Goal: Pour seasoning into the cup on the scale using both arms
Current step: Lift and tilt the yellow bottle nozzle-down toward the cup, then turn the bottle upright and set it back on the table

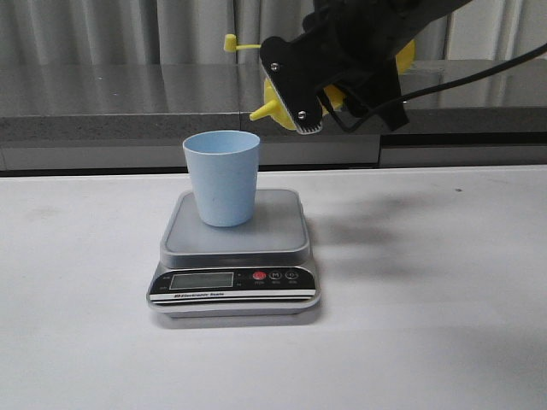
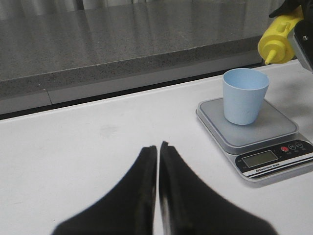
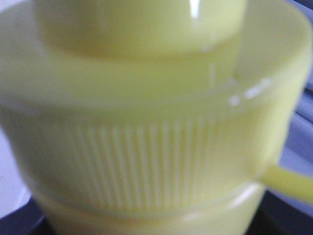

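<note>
- Tilting the squeeze bottle in my clamped right gripper, nozzle toward the cup centred on the scale.
- My left gripper idles, pressed closed, empty.

Lab-like test bench — bare white table, grey stone ledge, curtains.

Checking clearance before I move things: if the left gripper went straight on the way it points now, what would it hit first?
Probably nothing on the table: ahead of the shut left gripper lies bare white tabletop, then the grey counter ledge. The scale and cup sit off to its right.
</note>
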